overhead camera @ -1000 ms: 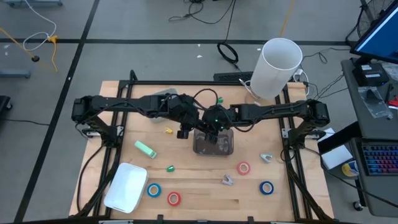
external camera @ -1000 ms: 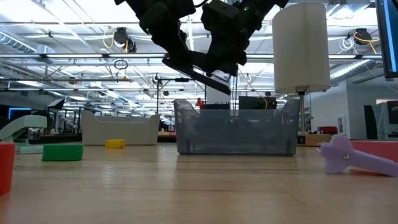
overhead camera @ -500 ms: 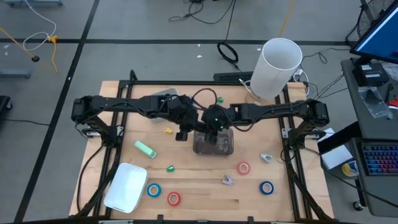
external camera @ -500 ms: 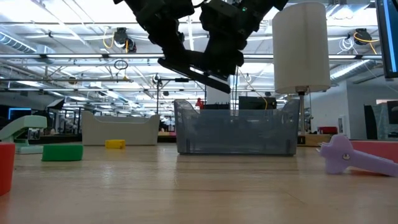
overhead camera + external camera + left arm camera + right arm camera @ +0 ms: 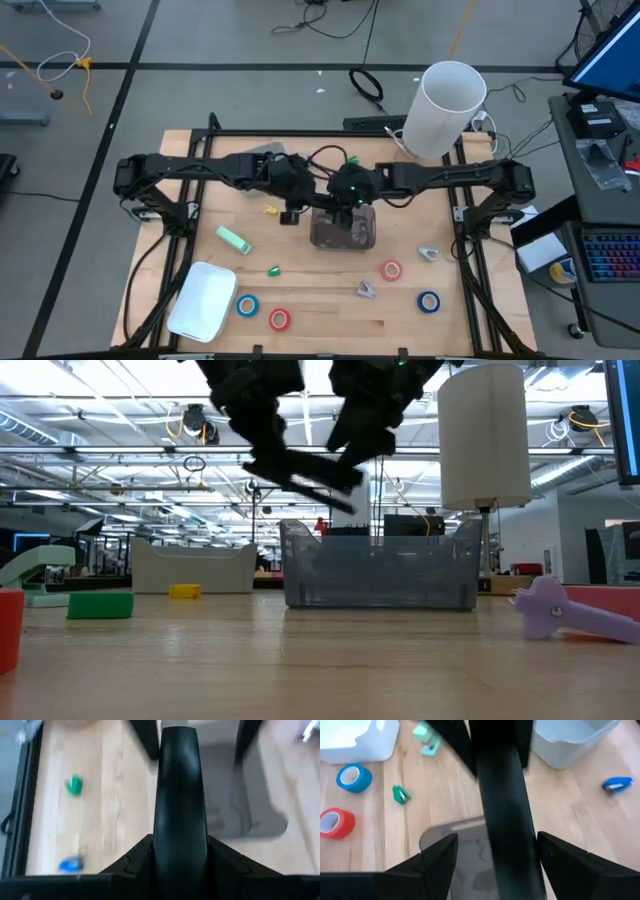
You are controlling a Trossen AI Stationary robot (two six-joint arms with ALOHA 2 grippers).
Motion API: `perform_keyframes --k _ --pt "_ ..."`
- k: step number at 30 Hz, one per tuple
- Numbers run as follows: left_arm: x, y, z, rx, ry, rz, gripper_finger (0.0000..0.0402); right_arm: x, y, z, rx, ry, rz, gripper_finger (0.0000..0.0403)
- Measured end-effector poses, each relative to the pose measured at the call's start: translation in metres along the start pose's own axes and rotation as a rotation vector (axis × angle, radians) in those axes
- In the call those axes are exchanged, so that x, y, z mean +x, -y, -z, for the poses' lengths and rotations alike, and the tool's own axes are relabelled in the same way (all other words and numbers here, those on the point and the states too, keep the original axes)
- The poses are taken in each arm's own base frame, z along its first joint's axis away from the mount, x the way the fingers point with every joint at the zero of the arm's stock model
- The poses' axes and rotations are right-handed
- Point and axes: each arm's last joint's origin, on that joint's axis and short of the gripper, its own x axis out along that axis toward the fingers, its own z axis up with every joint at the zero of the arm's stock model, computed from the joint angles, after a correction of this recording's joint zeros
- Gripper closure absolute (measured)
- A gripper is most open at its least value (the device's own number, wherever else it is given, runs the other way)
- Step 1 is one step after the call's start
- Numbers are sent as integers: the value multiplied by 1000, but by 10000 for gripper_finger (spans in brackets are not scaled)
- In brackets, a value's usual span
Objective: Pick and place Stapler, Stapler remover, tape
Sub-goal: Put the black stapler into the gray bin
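Opening wide, the right gripper (image 5: 346, 203) has released the black oblong object (image 5: 300, 468); the left gripper (image 5: 293, 212) alone clamps it above the bin (image 5: 368, 238).

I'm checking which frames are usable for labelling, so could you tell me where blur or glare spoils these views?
High view: evenly lit and sharp. Low view: the black object held over the clear bin is motion-smeared, and ceiling lights glare behind. Left wrist view: the blue item and green item are soft. Right wrist view: the blue tape reads fairly clearly.

table (image 5: 400, 310): pale matt wood | bin (image 5: 380, 568): clear plastic, probably smooth
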Motion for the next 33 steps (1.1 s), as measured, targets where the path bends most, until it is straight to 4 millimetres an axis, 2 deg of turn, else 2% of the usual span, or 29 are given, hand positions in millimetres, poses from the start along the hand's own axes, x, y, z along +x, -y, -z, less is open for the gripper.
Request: perform_keyframes --k 4,15,20,24,28,31,33 --pt "-3 -7 15 -34 -153 -118 262 -17 -2 4 -1 -34 -30 137" --pt "-23 -34 50 -252 -405 -254 262 -35 6 29 66 -261 90 155" --pt "-40 -47 59 -334 -402 -310 262 -45 6 31 78 -270 97 159" --pt "-60 -52 62 -416 -317 -317 262 -48 7 30 76 -252 122 161" --pt "-83 -53 62 -428 -214 -363 262 -50 7 29 70 -239 123 161" --pt "-94 -56 73 -445 -225 -403 262 -49 7 29 57 -245 121 161" --pt "-92 -57 85 -464 -264 -406 262 -50 7 29 53 -243 122 161"
